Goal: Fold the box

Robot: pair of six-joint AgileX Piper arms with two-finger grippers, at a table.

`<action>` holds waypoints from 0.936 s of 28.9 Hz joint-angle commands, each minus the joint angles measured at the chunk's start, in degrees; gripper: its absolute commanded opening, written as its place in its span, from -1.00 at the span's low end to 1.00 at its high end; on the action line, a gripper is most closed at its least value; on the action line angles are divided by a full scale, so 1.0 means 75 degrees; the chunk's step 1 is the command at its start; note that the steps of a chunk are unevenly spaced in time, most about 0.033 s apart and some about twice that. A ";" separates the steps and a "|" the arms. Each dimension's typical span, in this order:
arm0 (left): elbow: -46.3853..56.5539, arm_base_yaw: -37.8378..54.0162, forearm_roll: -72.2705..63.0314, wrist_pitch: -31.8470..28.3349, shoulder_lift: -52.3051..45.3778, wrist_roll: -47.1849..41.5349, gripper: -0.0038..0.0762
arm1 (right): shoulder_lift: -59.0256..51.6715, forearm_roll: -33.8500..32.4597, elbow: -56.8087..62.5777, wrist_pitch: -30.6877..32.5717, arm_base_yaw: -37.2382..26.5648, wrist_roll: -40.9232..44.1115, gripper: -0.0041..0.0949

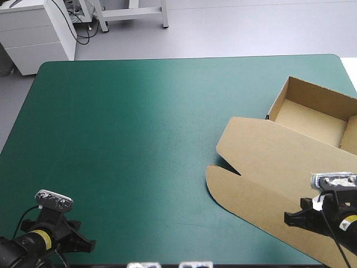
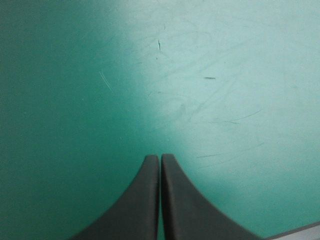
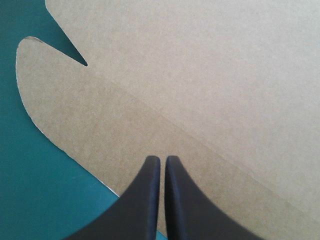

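High view: brown box lies open on the right of the tabletop.
Its smooth board makes a tray, and the flat lid ends in a round-cornered flap with a pointed notch. Right arm hides its near corner. Left jaws are pressed together over the scuffed teal-green cover; right jaws too, above the flap.

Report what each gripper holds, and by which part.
Nothing held: left gripper shut over the teal-green cover; right gripper shut, empty, over the flat box lid.
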 commanded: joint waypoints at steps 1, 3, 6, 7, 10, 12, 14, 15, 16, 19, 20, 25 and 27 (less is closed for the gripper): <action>-0.0192 -0.0023 0.0019 -0.0295 0.0048 -0.0062 -0.92 | -0.0452 0.0071 0.0236 -0.0630 0.0016 -0.0082 -0.93; -0.0192 -0.0023 0.0019 -0.0295 0.0048 -0.0062 -0.92 | -0.0727 0.0085 0.0427 -0.0614 0.0016 -0.0082 -0.93; -0.0192 -0.0023 0.0019 -0.0279 0.0048 -0.0062 -0.92 | -0.1079 0.0085 0.0697 -0.0649 0.0016 -0.0082 -0.93; -0.0192 -0.0023 0.0019 -0.0279 0.0048 -0.0062 -0.92 | -0.1174 0.0085 0.0790 -0.0661 0.0016 -0.0082 -0.94; -0.0192 -0.0023 0.0019 -0.0279 0.0048 -0.0062 -0.92 | -0.1355 0.0085 0.1014 -0.0680 0.0016 -0.0082 -0.95; -0.0192 -0.0023 0.0019 -0.0279 0.0048 -0.0062 -0.92 | -0.1421 0.0085 0.1140 -0.0696 0.0016 -0.0082 -0.95; -0.0192 -0.0023 0.0019 -0.0279 0.0048 -0.0062 -0.92 | -0.1434 0.0085 0.1237 -0.0718 0.0016 -0.0082 -0.95; -0.0192 -0.0023 0.0019 -0.0279 0.0048 -0.0062 -0.92 | -0.1434 0.0085 0.1305 -0.0731 0.0016 -0.0082 -0.95; -0.0192 -0.0023 0.0019 -0.0279 0.0048 -0.0062 -0.92 | -0.1434 0.0085 0.1380 -0.0754 0.0016 -0.0082 -0.95; -0.0192 -0.0023 0.0019 -0.0279 0.0048 -0.0062 -0.92 | -0.1434 0.0085 0.1579 -0.0795 0.0016 -0.0082 -0.95; -0.0192 -0.0023 0.0019 -0.0279 0.0048 -0.0062 -0.92 | -0.1434 0.0071 0.1611 -0.0859 0.0016 -0.0082 -0.95; -0.0192 -0.0023 0.0034 -0.0279 0.0048 -0.0062 -0.92 | -0.1434 0.0071 0.1611 -0.0912 0.0016 -0.0082 -0.95; -0.0192 -0.0023 0.0034 -0.0279 0.0048 -0.0062 -0.92 | -0.1434 0.0071 0.1611 -0.0912 0.0016 -0.0082 -0.95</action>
